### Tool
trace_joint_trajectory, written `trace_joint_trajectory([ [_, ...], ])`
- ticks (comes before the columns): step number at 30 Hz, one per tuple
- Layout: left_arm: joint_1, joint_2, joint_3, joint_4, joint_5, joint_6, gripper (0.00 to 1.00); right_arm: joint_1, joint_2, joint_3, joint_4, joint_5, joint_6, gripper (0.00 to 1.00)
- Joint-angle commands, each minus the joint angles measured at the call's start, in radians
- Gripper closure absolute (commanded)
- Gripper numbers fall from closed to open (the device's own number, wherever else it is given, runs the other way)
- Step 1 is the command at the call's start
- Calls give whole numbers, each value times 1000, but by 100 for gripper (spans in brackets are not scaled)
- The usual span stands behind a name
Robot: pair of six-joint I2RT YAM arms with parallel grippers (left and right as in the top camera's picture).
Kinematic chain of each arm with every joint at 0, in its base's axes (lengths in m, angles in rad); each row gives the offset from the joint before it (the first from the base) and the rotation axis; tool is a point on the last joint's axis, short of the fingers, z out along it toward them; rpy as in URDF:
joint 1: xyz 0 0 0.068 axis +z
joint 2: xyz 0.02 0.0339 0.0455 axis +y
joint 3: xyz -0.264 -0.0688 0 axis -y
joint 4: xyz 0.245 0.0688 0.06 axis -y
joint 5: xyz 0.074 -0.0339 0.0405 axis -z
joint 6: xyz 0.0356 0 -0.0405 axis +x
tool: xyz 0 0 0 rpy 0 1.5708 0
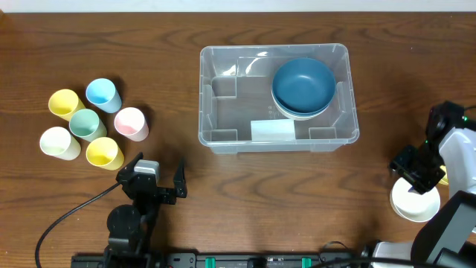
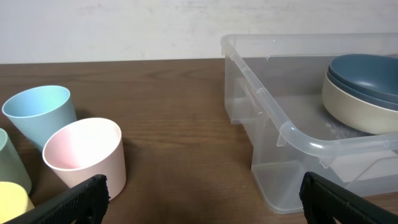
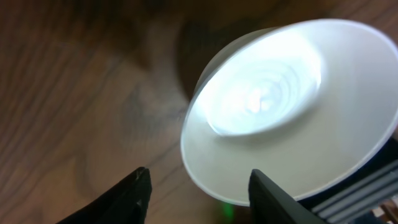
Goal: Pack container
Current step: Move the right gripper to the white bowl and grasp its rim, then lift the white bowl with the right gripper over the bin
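The clear container [image 1: 223, 112] stands at the table's middle back, a white label on its near wall. In its right half a blue bowl [image 1: 303, 83] sits nested in a cream bowl [image 2: 360, 115]. It also shows in the left wrist view [image 2: 292, 134]. My left gripper [image 1: 159, 165] is open and empty near the front left, between the cups and the container; its jaws [image 2: 202, 199] hold nothing. My right gripper [image 1: 418, 181] is half open at the far right, just over the rim of a white bowl [image 1: 413, 205] on the table. Its jaws [image 3: 199, 186] straddle that bowl's edge [image 3: 280, 106] and are closing on it.
Several upright cups cluster at the left: yellow [image 1: 64, 103], blue [image 1: 102, 94], green [image 1: 86, 123], pink [image 1: 131, 123], white [image 1: 59, 143] and yellow [image 1: 103, 153]. The pink cup [image 2: 84, 152] and the blue cup [image 2: 40, 112] stand close ahead of the left gripper.
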Motion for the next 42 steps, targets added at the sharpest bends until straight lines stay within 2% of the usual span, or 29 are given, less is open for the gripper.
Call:
trace_joint_trajectory([
  [1,4,-6,-16,-32,13,2,2,-13,-15,-32,38,-14,14,53],
  [5,4,-6,-16,-32,13,2,2,-13,-15,-44,79,-14,14,67],
  [13,4,-6,-16,-32,13,2,2,-13,-15,-84,130,-14,14,75],
  [18,4,-6,-16,-32,13,2,2,-13,-15,-129,177,-14,14,84],
  [22,4,-6,-16,-32,13,2,2,-13,-15,-132,194,-13,14,99],
  [32,4,-6,-16,-32,13,2,2,-13,-15,-99,226,-14,-21,99],
  [42,4,-6,-16,-32,13,2,2,-12,-16,269,21,-167,-69,99],
])
